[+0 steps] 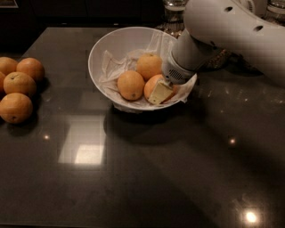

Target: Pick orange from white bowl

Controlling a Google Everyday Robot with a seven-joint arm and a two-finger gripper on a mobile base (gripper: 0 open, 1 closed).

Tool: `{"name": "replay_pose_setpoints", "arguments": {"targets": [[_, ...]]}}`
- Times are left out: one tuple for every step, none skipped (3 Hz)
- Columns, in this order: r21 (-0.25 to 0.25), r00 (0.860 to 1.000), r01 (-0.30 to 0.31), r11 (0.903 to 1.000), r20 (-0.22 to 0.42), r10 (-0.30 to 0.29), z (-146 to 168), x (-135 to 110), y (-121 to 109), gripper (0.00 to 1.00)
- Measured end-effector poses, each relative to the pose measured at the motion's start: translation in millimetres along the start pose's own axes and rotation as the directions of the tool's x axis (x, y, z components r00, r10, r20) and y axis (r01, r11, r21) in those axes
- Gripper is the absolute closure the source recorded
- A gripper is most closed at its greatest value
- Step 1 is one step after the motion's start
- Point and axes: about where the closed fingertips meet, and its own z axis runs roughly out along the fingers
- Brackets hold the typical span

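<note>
The white bowl [95, 53], lined with crumpled white paper, stands at the back middle of the dark table and holds three oranges. My gripper [161, 89] reaches down into the bowl's right side from the white arm [222, 31] and sits right on the right-hand orange [151, 86], partly covering it. A similar orange with a small dark dot [130, 84] lies just left of it, and a third orange [149, 65] lies behind them.
Several loose oranges [18, 84] lie in a cluster at the table's left edge. Glass jars [173, 9] stand behind the bowl at the back, partly hidden by the arm. Bright light reflections show on the tabletop [84, 153] in front.
</note>
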Motion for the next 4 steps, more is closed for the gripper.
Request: {"name": "replay_pose_setpoints", "arguments": {"targets": [[-0.017, 1.0, 0.013, 0.9998, 0.02, -0.013, -11, 0, -1, 1.0], [-0.022, 0.996, 0.044, 0.9988, 0.08, -0.042, -42, -4, -4, 1.0], [-0.052, 0.984, 0.071, 0.9961, 0.167, -0.062, -69, -9, -8, 1.0], [-0.094, 0.961, 0.086, 0.9918, 0.269, -0.058, -83, -11, -13, 1.0]]}}
